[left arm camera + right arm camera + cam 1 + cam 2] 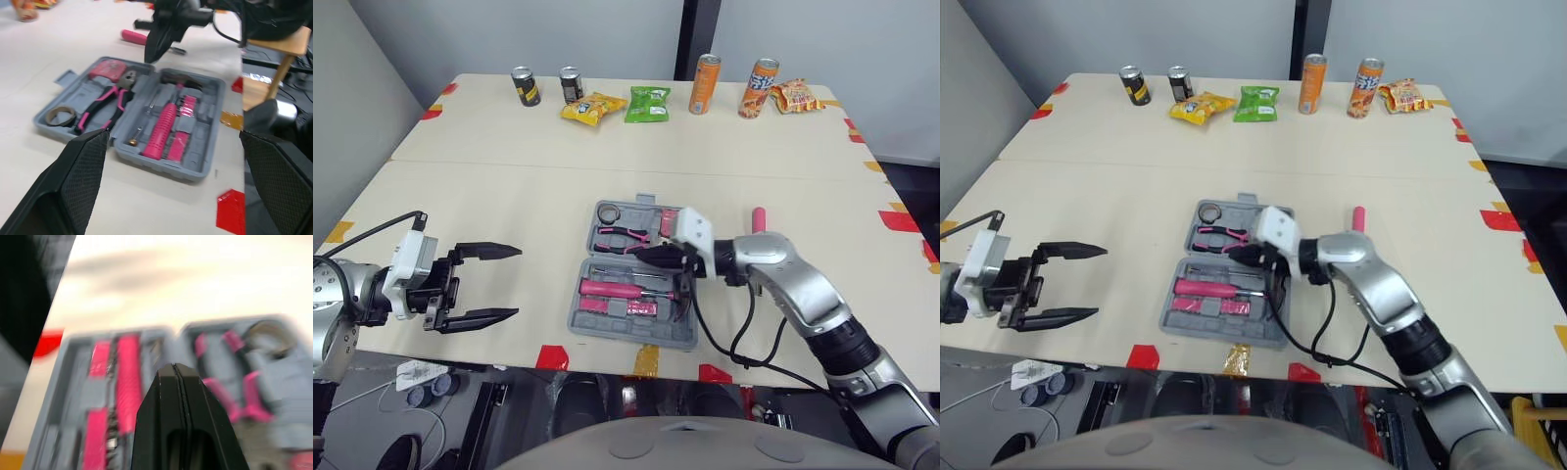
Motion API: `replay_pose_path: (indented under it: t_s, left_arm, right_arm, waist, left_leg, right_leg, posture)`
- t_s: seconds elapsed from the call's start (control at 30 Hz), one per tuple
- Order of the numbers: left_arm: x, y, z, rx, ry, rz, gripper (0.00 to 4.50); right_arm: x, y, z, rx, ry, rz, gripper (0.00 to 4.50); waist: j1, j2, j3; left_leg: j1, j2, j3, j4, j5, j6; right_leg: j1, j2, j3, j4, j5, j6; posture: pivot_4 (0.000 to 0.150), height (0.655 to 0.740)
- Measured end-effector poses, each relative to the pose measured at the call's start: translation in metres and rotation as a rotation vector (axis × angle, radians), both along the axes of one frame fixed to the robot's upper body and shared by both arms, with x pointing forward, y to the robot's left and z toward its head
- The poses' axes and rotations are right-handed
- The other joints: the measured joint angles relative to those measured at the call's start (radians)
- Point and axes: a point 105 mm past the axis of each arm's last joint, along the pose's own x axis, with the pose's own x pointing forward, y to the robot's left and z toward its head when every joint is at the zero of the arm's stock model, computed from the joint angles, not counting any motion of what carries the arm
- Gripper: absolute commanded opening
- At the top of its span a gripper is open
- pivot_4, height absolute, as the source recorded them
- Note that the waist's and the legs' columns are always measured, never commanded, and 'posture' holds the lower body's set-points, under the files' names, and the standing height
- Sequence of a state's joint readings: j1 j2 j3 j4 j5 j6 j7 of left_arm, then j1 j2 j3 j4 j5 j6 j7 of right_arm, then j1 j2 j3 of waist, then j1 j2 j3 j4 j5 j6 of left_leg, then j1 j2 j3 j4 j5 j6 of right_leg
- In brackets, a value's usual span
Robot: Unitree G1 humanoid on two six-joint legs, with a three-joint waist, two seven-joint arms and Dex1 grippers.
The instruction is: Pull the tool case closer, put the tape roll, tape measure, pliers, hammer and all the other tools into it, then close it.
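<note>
Tool case (pixel 626 339) lies open near the front edge of the table (pixel 509 196), lower centre of the head view, probably so both arms can reach it. You have the right gripper (pixel 642 252) hanging just above its middle, its two fingers pressed together with nothing between them. The left gripper (pixel 517 282) sits at the left of the frame, spread wide and empty, well apart from the case, likely to keep clear of it. Inside, count one tape roll (pixel 608 212), one pair of pliers (pixel 622 238), one tape measure (pixel 108 69) and one hammer (pixel 612 288), each in its own recess. One pink-handled tool (pixel 759 217) lies on the table right of the case; I judge it goes in next. Along the top of the frame stand four cans (pixel 526 86) and three snack bags (pixel 592 107).
</note>
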State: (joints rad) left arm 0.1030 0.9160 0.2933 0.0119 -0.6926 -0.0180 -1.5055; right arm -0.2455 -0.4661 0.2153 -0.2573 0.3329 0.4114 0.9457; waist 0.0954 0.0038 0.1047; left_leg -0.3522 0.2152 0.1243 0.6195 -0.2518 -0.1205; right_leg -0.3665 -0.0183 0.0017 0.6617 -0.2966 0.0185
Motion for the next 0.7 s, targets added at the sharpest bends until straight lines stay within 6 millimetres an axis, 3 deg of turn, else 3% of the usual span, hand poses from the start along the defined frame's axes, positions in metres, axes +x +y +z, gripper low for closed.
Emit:
replay_pose_path:
  t_s: [0.1, 0.2, 0.3, 0.43, 0.57, 0.7]
  left_arm:
    - [0.009, 0.013, -0.001, -0.038, 0.004, 0.121, 4.50]
    - [0.015, 0.023, -0.008, -0.067, 0.012, 0.231, 4.50]
    - [0.014, 0.032, -0.019, -0.109, 0.026, 0.337, 4.50]
    - [0.008, 0.048, -0.037, -0.129, 0.059, 0.463, 4.50]
    - [-0.003, 0.071, -0.054, -0.143, 0.088, 0.601, 4.50]
    - [-0.014, 0.091, -0.064, -0.134, 0.099, 0.699, 4.50]
  right_arm:
    - [0.002, -0.038, -0.005, 0.048, 0.021, -0.146, 0.02]
    - [0.005, -0.088, -0.008, 0.056, -0.004, -0.315, 0.02]
    - [-0.006, -0.141, -0.020, 0.043, 0.012, -0.477, 0.02]
    - [-0.033, -0.188, -0.042, 0.047, 0.072, -0.622, 1.11]
    - [-0.061, -0.230, -0.057, 0.028, 0.105, -0.774, 2.52]
    - [-0.087, -0.256, -0.066, 0.033, 0.129, -0.889, 3.92]
  waist:
    - [0.002, 0.000, 0.000]
    - [-0.004, 0.000, 0.000]
    - [-0.006, 0.000, 0.000]
    - [-0.009, 0.000, 0.000]
    - [-0.014, -0.001, 0.000]
    - [-0.020, 0.000, 0.000]
  left_leg:
    - [0.000, -0.001, 0.000, 0.000, 0.000, 0.000]
    - [0.000, -0.001, 0.000, 0.000, 0.000, 0.000]
    - [0.000, -0.001, 0.000, -0.002, 0.000, 0.001]
    - [0.000, -0.001, -0.001, -0.002, -0.001, 0.002]
    - [0.000, -0.001, -0.001, -0.002, -0.002, 0.005]
    - [0.001, 0.000, -0.002, -0.003, -0.004, 0.012]
  right_leg:
    - [0.000, -0.001, 0.000, -0.001, 0.000, 0.000]
    - [0.001, -0.001, 0.000, -0.005, 0.000, 0.000]
    - [0.001, -0.001, 0.000, -0.008, 0.000, 0.000]
    - [0.002, -0.001, -0.001, -0.008, 0.000, 0.000]
    - [0.003, -0.001, -0.002, -0.009, 0.000, 0.000]
    - [0.003, -0.002, -0.003, -0.009, 0.000, -0.001]
  posture:
    - [0.150, 0.7400]
    - [0.150, 0.7400]
    - [0.150, 0.7400]
    - [0.150, 0.7400]
    - [0.150, 0.7400]
    - [0.150, 0.7400]
